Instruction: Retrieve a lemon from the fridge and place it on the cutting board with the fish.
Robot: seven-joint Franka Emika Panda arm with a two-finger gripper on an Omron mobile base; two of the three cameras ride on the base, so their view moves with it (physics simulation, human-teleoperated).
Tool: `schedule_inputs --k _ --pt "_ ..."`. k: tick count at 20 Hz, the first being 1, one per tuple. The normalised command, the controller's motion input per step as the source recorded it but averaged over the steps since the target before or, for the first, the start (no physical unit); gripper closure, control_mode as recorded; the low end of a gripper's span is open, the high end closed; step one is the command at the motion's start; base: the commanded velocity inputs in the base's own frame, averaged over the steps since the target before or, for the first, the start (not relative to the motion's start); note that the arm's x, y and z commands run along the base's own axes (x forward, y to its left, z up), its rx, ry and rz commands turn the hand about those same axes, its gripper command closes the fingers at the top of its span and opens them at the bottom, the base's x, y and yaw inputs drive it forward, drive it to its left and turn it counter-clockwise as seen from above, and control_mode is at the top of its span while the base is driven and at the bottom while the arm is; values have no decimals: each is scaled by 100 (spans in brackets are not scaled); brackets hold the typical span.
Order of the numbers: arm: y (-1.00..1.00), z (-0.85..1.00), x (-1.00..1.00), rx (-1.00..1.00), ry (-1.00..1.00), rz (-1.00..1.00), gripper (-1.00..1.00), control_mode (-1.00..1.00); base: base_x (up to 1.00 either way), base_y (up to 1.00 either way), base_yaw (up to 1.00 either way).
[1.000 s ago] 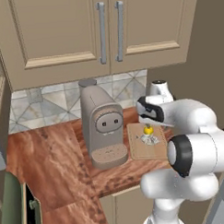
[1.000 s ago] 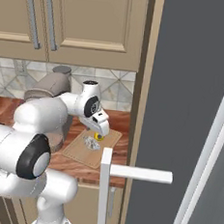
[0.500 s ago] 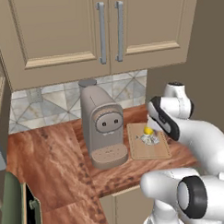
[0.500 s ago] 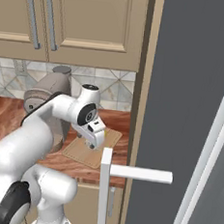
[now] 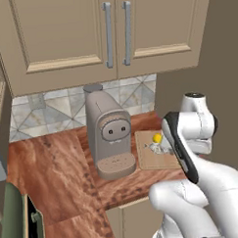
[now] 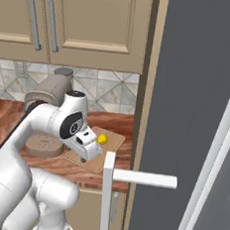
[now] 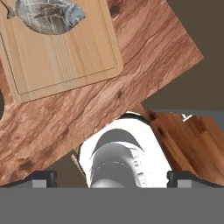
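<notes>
1. We find the lemon [image 5: 156,138] resting on the cutting board [image 5: 151,161], at its far edge, just beside the fish [image 5: 159,148]; in the right base view the lemon [image 6: 101,139] sits near the middle of the board's far edge.
2. The gripper [image 7: 112,177] looks down on the board's bare near part and the countertop [image 7: 144,52]. Its tips stand spread wide, pinching nothing.
3. The coffee machine [image 5: 109,135] stands just left of the board.
4. We judge the placement done. The risk: the forearm hangs close over the board, so a careless swing could knock the round lemon rolling off the edge.
5. The fridge [image 6: 197,110] door stands open at right.
</notes>
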Motion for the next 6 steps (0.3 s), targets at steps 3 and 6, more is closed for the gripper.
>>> schedule_inputs --k 3,6 --pt "23 20 -66 0 0 16 -100 -100 0 0 0" --pt "38 21 -60 0 0 19 -100 -100 0 0 0"
